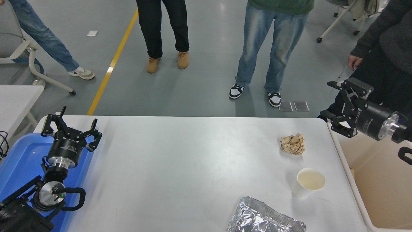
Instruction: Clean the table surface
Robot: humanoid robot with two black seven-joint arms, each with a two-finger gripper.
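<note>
The right gripper (336,103) is hanging open and empty past the table's (180,161) right edge; the paper wad (292,143) near that edge looks light, soft, pinchable anywhere.

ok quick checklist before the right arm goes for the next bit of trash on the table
1. Right gripper open and empty: ok.
2. Crumpled paper ball lying free, nothing touching it: ok.
3. Paper cup upright, apart from the ball: ok. Whether it holds liquid: cannot tell.
4. Foil tray cut off at the picture's bottom edge, full shape: cannot tell.
5. Beige bin beside the table surface, open: ok.
6. Left gripper parked over the blue tray, out of the way: ok.
</note>
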